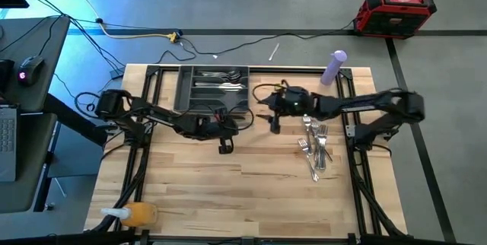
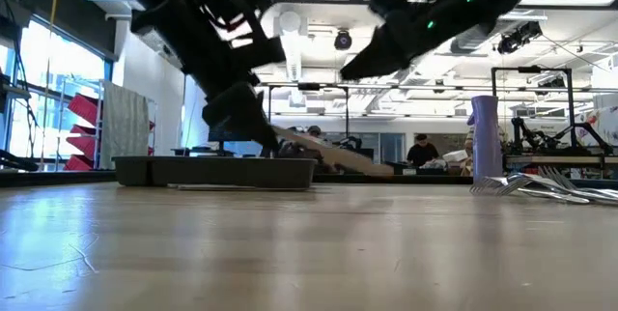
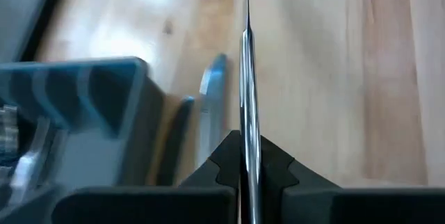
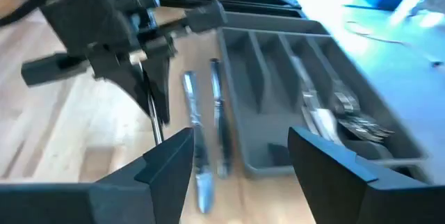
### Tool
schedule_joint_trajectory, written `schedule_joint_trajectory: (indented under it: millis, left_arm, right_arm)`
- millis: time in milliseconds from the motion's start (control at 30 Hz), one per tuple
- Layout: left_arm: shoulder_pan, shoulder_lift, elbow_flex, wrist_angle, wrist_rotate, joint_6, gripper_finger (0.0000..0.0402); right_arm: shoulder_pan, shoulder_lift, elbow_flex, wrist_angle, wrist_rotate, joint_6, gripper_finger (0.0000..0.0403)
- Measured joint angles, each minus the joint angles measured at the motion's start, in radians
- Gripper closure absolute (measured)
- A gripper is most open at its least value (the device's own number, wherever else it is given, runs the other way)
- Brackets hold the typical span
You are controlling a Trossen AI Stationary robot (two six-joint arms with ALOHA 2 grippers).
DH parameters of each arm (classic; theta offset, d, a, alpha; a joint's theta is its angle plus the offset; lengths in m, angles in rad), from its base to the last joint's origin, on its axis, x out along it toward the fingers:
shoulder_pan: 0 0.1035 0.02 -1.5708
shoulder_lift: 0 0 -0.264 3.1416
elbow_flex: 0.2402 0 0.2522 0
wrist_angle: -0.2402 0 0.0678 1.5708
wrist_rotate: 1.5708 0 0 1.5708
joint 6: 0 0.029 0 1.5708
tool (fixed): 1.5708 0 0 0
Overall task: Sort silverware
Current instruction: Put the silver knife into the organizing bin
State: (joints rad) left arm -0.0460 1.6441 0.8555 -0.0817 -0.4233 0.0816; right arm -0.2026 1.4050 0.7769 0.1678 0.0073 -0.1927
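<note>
2 knives (image 4: 205,140) lie beside the tray (image 4: 327,50); left gripper (image 3: 248,175) pinches a knife (image 3: 249,92), right gripper (image 4: 240,161) spread wide.

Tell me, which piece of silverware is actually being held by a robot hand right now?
The knife pinched edge-on in the left gripper, beside the tray. The pile of forks lies loose on the table, and the right gripper is open, holding nothing.

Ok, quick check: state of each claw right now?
Left claw: closed, holding a knife edge-on.
Right claw: open, holding nothing, beside the tray.
</note>
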Motion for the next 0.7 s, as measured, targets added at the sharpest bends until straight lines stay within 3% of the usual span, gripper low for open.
schedule_joint_trajectory:
  millis: [233,400,500,700]
  left_arm:
    - [0.055,-0.18,0.0,-0.147,-0.116,0.028,0.0401]
    - [0.199,-0.305,0.0,-0.304,-0.131,0.118,0.0401]
    - [0.317,-0.342,0.0,-0.368,-0.086,0.2,0.0401]
    - [0.524,-0.323,0.0,-0.389,0.108,0.348,0.0401]
  right_arm:
    - [-0.001,-0.133,0.0,-0.16,0.105,-0.018,0.0215]
    - [0.0,-0.138,0.0,-0.172,0.094,-0.017,0.0229]
    - [0.0,-0.138,0.0,-0.169,0.093,-0.017,0.0234]
    - [0.0,-0.137,0.0,-0.17,0.09,-0.015,0.0236]
